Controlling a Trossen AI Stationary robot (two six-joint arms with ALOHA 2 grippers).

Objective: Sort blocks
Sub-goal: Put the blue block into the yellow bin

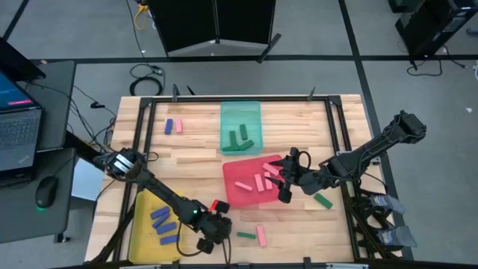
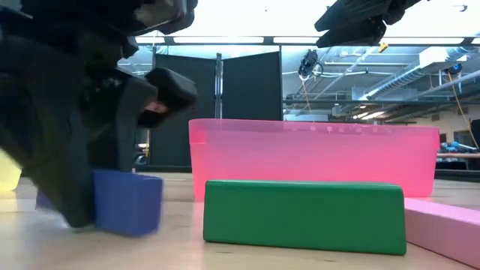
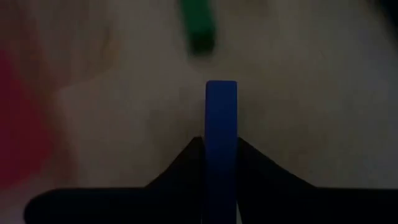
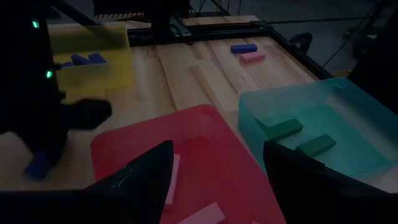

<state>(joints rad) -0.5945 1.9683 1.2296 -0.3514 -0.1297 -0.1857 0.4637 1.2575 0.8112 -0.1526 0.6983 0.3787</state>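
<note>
Nearest my low camera: a green block (image 2: 304,216) lying flat on the table (image 2: 180,251), long axis running across the view, with a pink block (image 2: 444,225) just beside it and the red tray (image 2: 315,161) behind both.

Left end effector (image 1: 211,233) is low near the table's front edge, between the yellow tray (image 1: 140,224) and the loose green block (image 1: 246,235). It is clamped on a blue block (image 3: 221,146); in the left wrist view the block stands on its narrow edge between the fingers (image 3: 180,163), long axis pointing straight ahead past the fingertips. Low view shows that block (image 2: 126,201) down at the table surface. The loose green block lies just ahead of it; the tray wall is close on one side.

Right end effector (image 1: 287,179) hangs over the red tray's (image 1: 235,196) rim, fingers (image 4: 149,171) spread apart with nothing between them. Pink blocks (image 1: 258,183) lie in that tray.

Teal tray (image 1: 240,112) holds green blocks (image 1: 239,139); yellow tray holds blue blocks (image 1: 163,224). A blue and pink pair (image 1: 173,125) sits near the far left corner, well clear of both arms. Another green block (image 1: 323,200) lies right of the red tray.

Hard to read: the left wrist view is dark and blurred beyond the held block; the left arm blocks much of the low view.
</note>
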